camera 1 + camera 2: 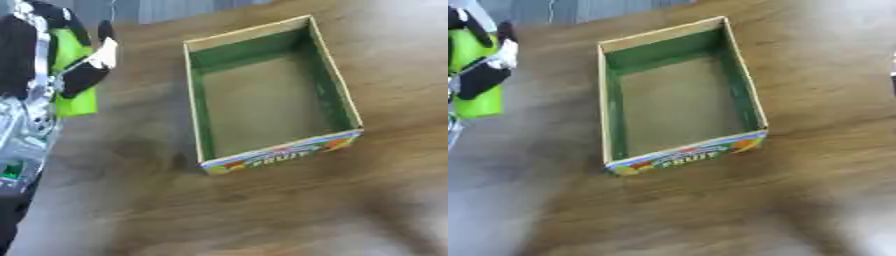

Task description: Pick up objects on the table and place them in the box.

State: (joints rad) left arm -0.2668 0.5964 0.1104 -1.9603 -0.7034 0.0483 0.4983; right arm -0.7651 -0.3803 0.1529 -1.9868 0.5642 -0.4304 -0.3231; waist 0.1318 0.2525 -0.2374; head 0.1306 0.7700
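Left eye view: left hand raised, fingers wrapped round green object, left of box.

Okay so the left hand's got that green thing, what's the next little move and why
Probably carry it toward the robot's right until it is over the box. The left hand is curled round the bright green object at the view's left edge, apart from the box, which looks empty with its open top facing up. Release only once it is above the opening.

Box stands open-topped, wooden table bare around.
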